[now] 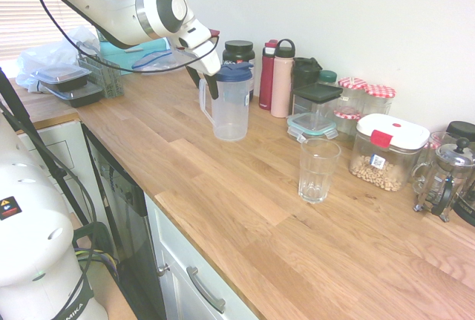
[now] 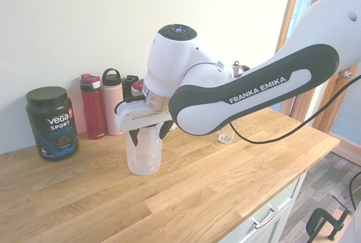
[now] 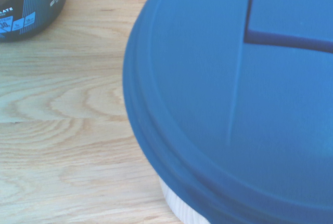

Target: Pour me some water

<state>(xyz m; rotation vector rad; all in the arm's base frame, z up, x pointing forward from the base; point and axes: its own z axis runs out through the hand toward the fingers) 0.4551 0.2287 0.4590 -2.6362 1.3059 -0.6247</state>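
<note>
I've got the end effector (image 2: 148,135) spread either side of the jug's handle, right at its blue lid (image 3: 234,104), not yet clenched. The jug stands upright toward the worktop's (image 1: 245,209) back edge, directly beneath me; the glass (image 1: 318,170) waits well apart, nearer the front.

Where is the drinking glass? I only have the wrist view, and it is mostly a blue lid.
Observer: The empty glass stands on the counter, apart from the jug, toward the jars.
Operator: Is the gripper on the jug?
Observer: The gripper straddles the jug's handle, one finger on each side; I cannot tell if it is clamped.
Operator: Which way does the handle face?
Observer: In the first exterior view the handle points away from the glass.
</note>
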